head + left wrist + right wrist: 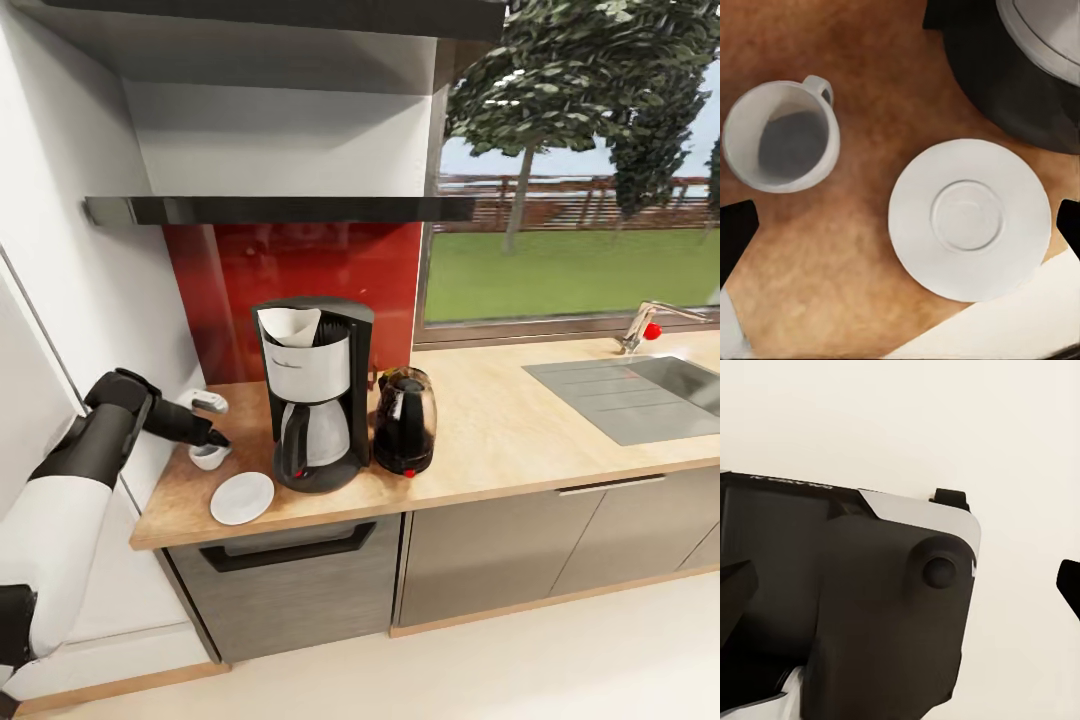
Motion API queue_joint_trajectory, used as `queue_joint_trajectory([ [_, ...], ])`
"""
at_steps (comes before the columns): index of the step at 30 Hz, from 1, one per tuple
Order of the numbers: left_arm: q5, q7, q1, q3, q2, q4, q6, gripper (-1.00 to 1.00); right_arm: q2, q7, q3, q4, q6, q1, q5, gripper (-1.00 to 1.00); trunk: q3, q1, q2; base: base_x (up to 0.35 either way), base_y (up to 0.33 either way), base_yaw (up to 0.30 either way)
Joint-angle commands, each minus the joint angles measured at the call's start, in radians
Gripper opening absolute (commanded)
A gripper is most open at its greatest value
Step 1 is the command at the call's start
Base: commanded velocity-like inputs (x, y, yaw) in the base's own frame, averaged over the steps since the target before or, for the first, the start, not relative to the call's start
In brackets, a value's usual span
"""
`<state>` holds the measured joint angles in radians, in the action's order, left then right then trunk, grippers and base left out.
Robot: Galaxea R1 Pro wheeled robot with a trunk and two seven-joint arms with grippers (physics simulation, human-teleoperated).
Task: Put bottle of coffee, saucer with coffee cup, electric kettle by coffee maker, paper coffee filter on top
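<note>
Currently I am holding the left pincer (205, 430) above the coffee cup (208, 456), at the end of the counter (500, 440) to the left of the coffee maker (312, 395). From the left wrist view its jaws are standing spread, dark tips at either edge of the picture, pinching nothing; the cup (781, 136) is sitting upright on bare wood between them and looking empty.

The saucer (242, 497) is lying flat just beside the coffee maker's base, in front of it and to its left, with nothing on it. Cup and saucer are sitting apart, not touching. I am judging that the saucer is already in its place so the cup can go onto it; that step is not yet done.

The paper coffee filter (293, 325) is sitting in the top of the coffee maker, open upward. The electric kettle (405, 420) is standing just beside the coffee maker on its right.

I am finding the bottle of coffee partly hidden behind the kettle, near the coffee maker. The kitchen shelf (280, 209) above it is presenting only its edge.

Right pincer: its wrist camera is looking at dark robot housing against a pale surface, with dark tips wide apart at the picture's edges, so I am reading it as spread and empty.
</note>
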<state>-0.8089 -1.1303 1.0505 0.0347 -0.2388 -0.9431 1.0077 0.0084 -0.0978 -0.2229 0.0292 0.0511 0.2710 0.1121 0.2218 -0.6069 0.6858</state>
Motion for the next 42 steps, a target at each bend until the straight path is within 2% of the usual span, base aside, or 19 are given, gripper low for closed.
queue_joint_trajectory([
  [1,-0.018,-0.01,0.004,0.001,0.0,0.002,0.007,1.0,0.0,-0.002,-0.008,0.001,0.005,0.0,0.011,1.0,0.002,0.0,0.001,0.0,0.0,0.0],
  [4,-0.042,-0.011,0.013,0.001,-0.003,0.011,0.007,1.0,-0.001,-0.002,-0.008,0.001,0.005,0.0,0.01,1.0,0.002,0.0,0.001,0.0,0.0,0.0],
  [12,-0.059,-0.011,0.013,-0.001,-0.002,0.008,0.002,1.0,-0.011,-0.001,-0.009,-0.001,0.007,0.0,0.008,1.0,0.002,0.0,0.001,0.0,0.0,0.0],
  [19,-0.065,-0.011,0.016,-0.003,-0.005,0.002,0.002,1.0,-0.048,-0.001,-0.01,-0.004,0.007,-0.001,0.005,1.0,0.002,0.0,0.001,0.0,0.0,0.0],
  [24,-0.065,-0.011,0.016,-0.004,-0.005,0.001,0.001,1.0,-0.091,-0.003,-0.01,-0.005,0.011,-0.002,0.005,1.0,0.002,0.0,0.001,0.0,0.0,0.0],
  [27,-0.064,-0.011,0.014,-0.004,-0.004,0.001,0.0,1.0,-0.105,-0.001,-0.01,-0.005,0.011,-0.01,0.005,1.0,0.002,0.0,0.001,0.058,0.0,0.0],
  [35,-0.067,-0.011,0.005,-0.006,0.001,0.001,-0.001,1.0,-0.112,0.001,-0.012,-0.004,0.013,-0.016,0.001,1.0,0.002,0.0,0.001,0.13,0.0,0.0],
  [42,-0.067,-0.011,0.003,-0.006,0.004,0.002,-0.001,1.0,-0.106,-0.001,-0.015,-0.003,0.013,-0.016,-0.001,1.0,0.002,0.0,0.001,0.013,0.0,0.0],
])
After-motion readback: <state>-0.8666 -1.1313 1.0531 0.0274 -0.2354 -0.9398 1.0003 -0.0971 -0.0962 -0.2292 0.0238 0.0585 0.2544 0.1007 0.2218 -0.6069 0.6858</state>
